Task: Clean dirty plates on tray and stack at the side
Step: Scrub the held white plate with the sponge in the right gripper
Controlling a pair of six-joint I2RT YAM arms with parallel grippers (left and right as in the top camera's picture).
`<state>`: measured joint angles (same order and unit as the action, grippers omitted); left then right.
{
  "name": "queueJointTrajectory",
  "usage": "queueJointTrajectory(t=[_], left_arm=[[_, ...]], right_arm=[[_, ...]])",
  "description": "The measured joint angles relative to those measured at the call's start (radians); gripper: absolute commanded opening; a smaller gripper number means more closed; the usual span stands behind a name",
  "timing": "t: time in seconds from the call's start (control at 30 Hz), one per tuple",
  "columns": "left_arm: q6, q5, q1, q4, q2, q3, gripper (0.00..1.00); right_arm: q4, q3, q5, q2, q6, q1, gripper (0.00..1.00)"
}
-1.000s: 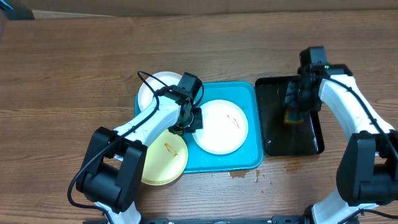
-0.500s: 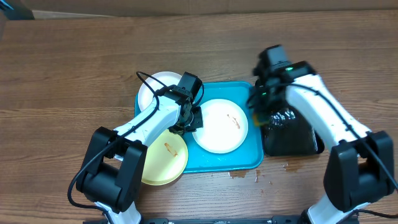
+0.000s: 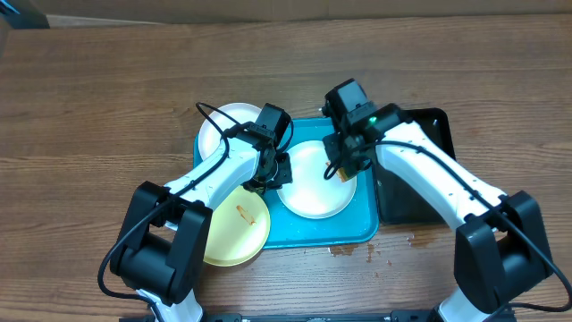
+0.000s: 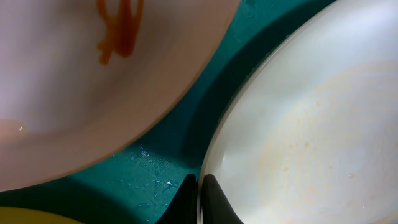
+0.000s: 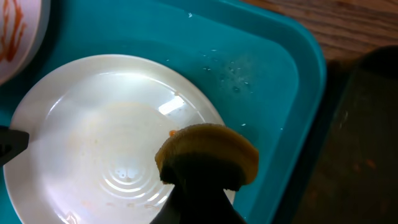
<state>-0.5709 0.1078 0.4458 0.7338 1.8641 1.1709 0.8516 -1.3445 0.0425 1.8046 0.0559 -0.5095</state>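
Plate [image 4: 311, 143] rim between left jaws — sponge [image 5: 208, 155] (right jaws) over it.

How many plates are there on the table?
3. The middle white plate lies in the blue tray; the far white plate is at its far left corner, partly covered; the yellow plate overhangs its near left corner. None looks fully hidden.

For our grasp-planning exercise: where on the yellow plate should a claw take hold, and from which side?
Pinch the rim of the yellow plate where it hangs out past the near-left corner of the tray, coming in from outside the tray on the left. The plate is shallow, so only its thin rim offers a pinch. On that overhanging side, no tray wall seems to block a finger going underneath.
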Motion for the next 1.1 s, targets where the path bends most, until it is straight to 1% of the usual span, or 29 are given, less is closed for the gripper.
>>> queueJointTrajectory(t=[0.17,0.33,0.5,0.53,0.57,0.83,0.9,0.93,0.97,1.0,1.03,1.1], left_arm=[[0.000,0.000,0.000,0.000,0.000,0.000,0.04],[0.000,0.000,0.000,0.000,0.000,0.000,0.04],[0.000,0.000,0.000,0.001,0.000,0.000,0.05],[0.000,0.000,0.000,0.001,0.000,0.000,0.05],[0.000,0.000,0.000,0.001,0.000,0.000,0.05],[0.000,0.000,0.000,0.002,0.002,0.000,0.06],[0.000,0.000,0.000,0.003,0.003,0.000,0.07],[0.000,0.000,0.000,0.005,0.004,0.000,0.07],[0.000,0.000,0.000,0.006,0.005,0.000,0.07],[0.000,0.000,0.000,0.006,0.005,0.000,0.04],[0.000,0.000,0.000,0.006,0.005,0.000,0.04],[0.000,0.000,0.000,0.006,0.005,0.000,0.04]], right_arm=[[-0.076,0.064,0.036,0.000,-0.016,-0.034,0.04],[-0.174,0.138,0.057,0.000,-0.025,-0.035,0.04],[-0.250,0.204,0.076,0.000,-0.028,-0.035,0.16],[-0.266,0.214,0.079,0.000,-0.028,-0.035,0.23],[-0.274,0.219,0.080,0.000,-0.029,-0.035,0.25],[-0.272,0.225,0.089,0.000,-0.010,-0.035,0.28],[-0.259,0.225,0.088,0.000,-0.004,-0.035,0.27],[-0.251,0.225,0.088,0.000,-0.001,-0.035,0.25],[-0.245,0.225,0.089,0.000,0.004,-0.035,0.18],[-0.240,0.225,0.087,0.000,0.007,-0.035,0.08],[-0.237,0.225,0.087,0.000,0.018,-0.035,0.04],[-0.236,0.225,0.088,0.000,0.032,-0.035,0.04]])
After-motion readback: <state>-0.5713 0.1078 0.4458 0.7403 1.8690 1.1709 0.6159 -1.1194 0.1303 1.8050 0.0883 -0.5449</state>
